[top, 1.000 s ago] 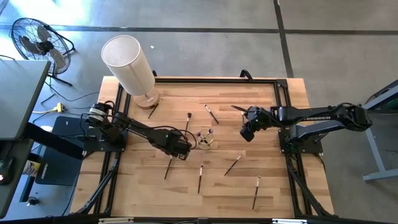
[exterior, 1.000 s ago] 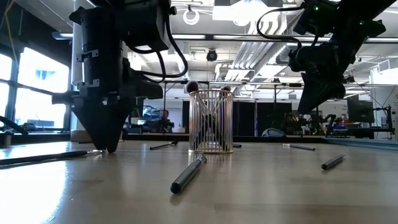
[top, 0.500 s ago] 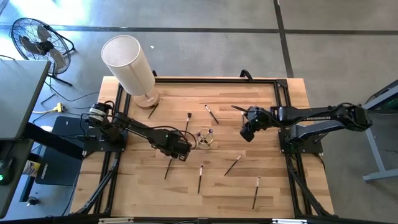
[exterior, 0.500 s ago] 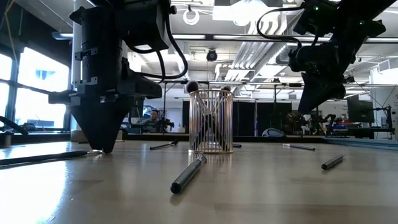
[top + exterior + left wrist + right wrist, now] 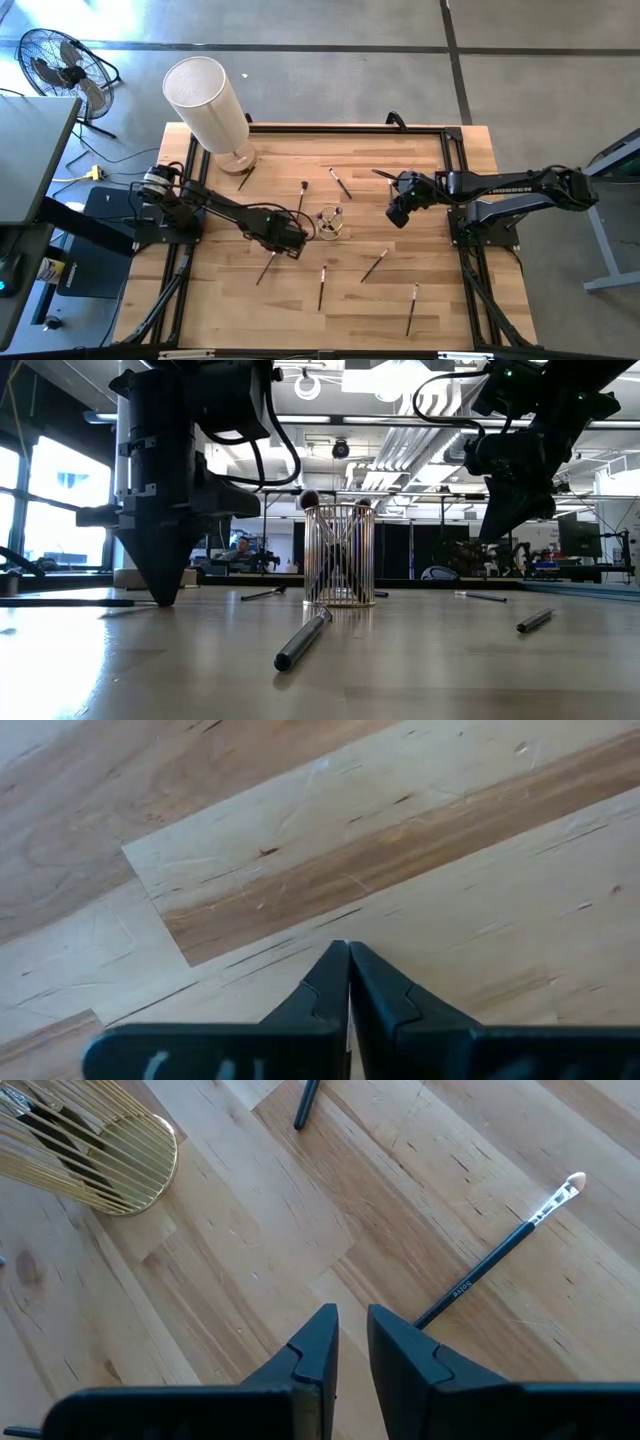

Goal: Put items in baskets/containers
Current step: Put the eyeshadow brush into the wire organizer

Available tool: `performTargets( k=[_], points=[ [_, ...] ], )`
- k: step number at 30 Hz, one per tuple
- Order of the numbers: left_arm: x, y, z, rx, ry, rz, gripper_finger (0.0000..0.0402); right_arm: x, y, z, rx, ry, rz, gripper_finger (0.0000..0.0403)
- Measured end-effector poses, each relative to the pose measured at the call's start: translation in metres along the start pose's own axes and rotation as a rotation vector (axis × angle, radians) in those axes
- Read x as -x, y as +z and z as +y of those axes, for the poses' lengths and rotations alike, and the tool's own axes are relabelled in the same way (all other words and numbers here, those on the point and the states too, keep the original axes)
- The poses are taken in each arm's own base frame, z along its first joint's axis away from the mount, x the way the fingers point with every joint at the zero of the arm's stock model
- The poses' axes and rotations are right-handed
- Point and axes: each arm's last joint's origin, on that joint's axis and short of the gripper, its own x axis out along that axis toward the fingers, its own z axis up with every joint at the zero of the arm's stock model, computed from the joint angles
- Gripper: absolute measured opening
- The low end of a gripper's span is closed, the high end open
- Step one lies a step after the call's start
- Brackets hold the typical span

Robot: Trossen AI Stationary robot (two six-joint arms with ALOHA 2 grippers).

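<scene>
Left gripper (image 5: 290,245) rests tip-down on the table (image 5: 440,300), fingers pressed together, empty, just left of the gold wire cup (image 5: 329,222). Right gripper (image 5: 397,214) hovers right of the cup, fingers slightly apart. Brushes (image 5: 321,288) lie scattered around

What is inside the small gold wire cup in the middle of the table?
The wire cup holds a few dark brushes standing inside, tips poking above the rim. Their exact number cannot be told through the wires.
</scene>
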Motion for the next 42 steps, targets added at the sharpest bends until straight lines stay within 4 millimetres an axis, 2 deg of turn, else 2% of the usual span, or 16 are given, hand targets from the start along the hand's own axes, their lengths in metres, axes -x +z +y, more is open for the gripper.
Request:
performTargets(
  k=[3, 6, 9, 12, 17, 21, 23, 26, 35, 38, 42],
  points=[
    [0.001, 0.000, -0.001, 0.035, -0.001, -0.005, 0.0001, 0.000, 0.000, 0.000, 0.002, 0.000, 0.000, 0.0051],
    [0.011, -0.004, -0.007, 0.029, -0.022, -0.100, 0.0001, 0.000, 0.000, 0.000, 0.014, 0.000, 0.000, 0.0051],
    [0.032, -0.012, -0.016, 0.055, -0.070, -0.262, 0.0000, 0.000, 0.000, 0.000, 0.022, 0.000, 0.000, 0.0053],
    [0.052, -0.024, -0.017, 0.066, -0.093, -0.438, 0.0000, 0.000, 0.000, 0.000, 0.023, 0.002, -0.002, 0.0053],
    [0.096, -0.044, -0.026, 0.080, -0.256, -0.844, 0.0000, 0.000, 0.001, 0.001, 0.029, 0.009, -0.006, 0.0048],
    [0.130, -0.049, -0.035, 0.059, -0.304, -1.150, 0.0000, 0.000, 0.002, 0.001, 0.029, 0.014, -0.014, 0.0046],
    [0.144, -0.047, -0.040, 0.026, -0.274, -1.235, 0.0000, 0.000, 0.002, 0.002, 0.029, 0.027, -0.018, 0.0047],
    [0.162, -0.037, -0.049, -0.010, -0.237, -1.285, 0.0000, 0.000, 0.003, 0.004, 0.040, 0.056, -0.019, 0.0048],
    [0.177, 0.008, -0.074, -0.196, -0.248, -1.227, 0.0000, 0.000, 0.005, 0.005, 0.049, 0.084, -0.025, 0.0045],
    [0.174, 0.023, -0.080, -0.228, -0.268, -1.213, 0.0000, 0.000, 0.004, 0.005, 0.053, 0.095, -0.019, 0.0047],
    [0.166, 0.034, -0.083, -0.285, -0.277, -1.172, 0.0000, 0.000, 0.004, 0.006, 0.056, 0.098, -0.016, 0.0048]
  ],
)
